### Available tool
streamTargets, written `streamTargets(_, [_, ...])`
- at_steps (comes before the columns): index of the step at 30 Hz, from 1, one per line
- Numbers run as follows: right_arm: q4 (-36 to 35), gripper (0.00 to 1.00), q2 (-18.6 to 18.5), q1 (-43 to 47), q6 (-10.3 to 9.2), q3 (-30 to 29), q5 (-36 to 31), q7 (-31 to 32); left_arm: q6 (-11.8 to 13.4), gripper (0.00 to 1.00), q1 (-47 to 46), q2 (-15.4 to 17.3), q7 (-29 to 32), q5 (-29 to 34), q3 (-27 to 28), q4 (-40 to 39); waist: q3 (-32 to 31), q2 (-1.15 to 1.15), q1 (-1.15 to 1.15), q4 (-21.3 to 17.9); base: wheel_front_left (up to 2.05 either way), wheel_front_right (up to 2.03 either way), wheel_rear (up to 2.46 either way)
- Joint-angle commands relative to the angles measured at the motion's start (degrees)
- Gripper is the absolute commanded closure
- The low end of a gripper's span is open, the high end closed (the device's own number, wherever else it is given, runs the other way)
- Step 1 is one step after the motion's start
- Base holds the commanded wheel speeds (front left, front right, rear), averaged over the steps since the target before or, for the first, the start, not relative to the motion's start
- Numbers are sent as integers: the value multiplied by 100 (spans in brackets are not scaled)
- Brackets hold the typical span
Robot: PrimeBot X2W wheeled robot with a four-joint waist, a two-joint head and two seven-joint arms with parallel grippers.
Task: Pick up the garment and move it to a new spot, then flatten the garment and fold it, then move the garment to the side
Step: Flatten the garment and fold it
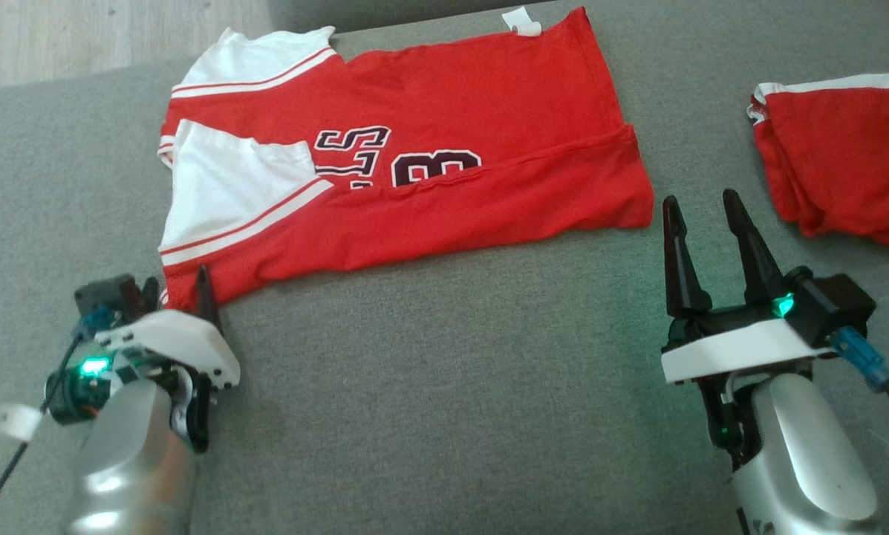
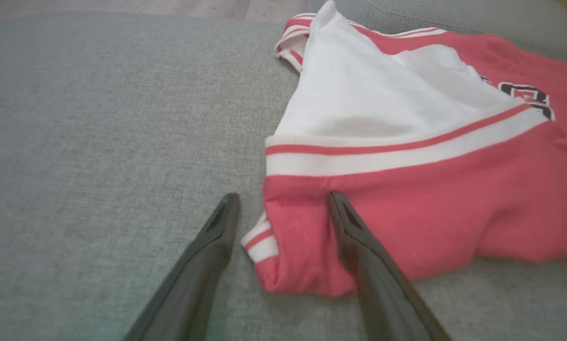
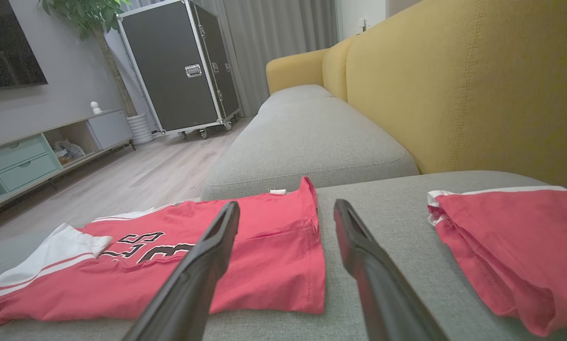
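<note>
The garment (image 1: 444, 111) is a red jersey with white sleeves and dark lettering. It lies flat on the grey sofa cushion (image 1: 451, 386), its near long edge folded over. My left gripper (image 1: 178, 286) is open at the garment's near left corner. In the left wrist view that corner of the garment (image 2: 430, 203) sits between the fingers of the left gripper (image 2: 283, 196), one finger over the red fabric and the other over bare cushion. My right gripper (image 1: 700, 199) is open above the cushion, just right of the garment's near right corner. Its fingers hold nothing, and the right gripper (image 3: 285, 204) points past the garment's hem (image 3: 264, 246).
A second red cloth (image 1: 838, 156) lies bunched on the cushion at the far right, close to the right gripper. The yellow sofa back (image 3: 454, 85) rises behind it. Beyond the cushion are wooden floor (image 3: 160, 170), a black wheeled case (image 3: 179, 66) and a low cabinet (image 3: 22, 156).
</note>
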Motion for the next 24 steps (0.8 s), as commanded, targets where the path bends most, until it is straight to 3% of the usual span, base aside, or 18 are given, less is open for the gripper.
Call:
streamTargets(1, [-236,0,16,-184,19,122,52,-37,-48,0,-30,125,183,22,45,127,14,0,0,-6,0,0,0])
streamTargets(2, [-245,0,16,-186,19,118,64,-37,-66,0,-54,124,248,15,27,204,22,0,0,-7,0,0,0])
streamTargets(3, [-248,0,16,-189,19,115,74,-37,-80,19,-79,122,310,8,11,275,28,0,0,-6,0,0,0])
streamTargets(4, [-248,0,16,-193,19,114,81,-37,-93,98,-105,124,337,3,-3,325,31,0,0,-3,0,0,0])
streamTargets(10, [-31,0,16,-276,19,67,-10,-37,-117,100,-253,190,-276,74,-86,212,-5,0,0,93,0,0,0])
streamTargets(16, [933,0,16,-827,19,-130,-209,316,-171,100,-445,161,-1059,201,-237,-210,-35,0,0,295,0,0,0])
streamTargets(24, [2249,0,16,-1736,19,-770,-693,1174,-308,100,-500,47,-1261,375,-523,-891,50,0,0,585,0,0,0])
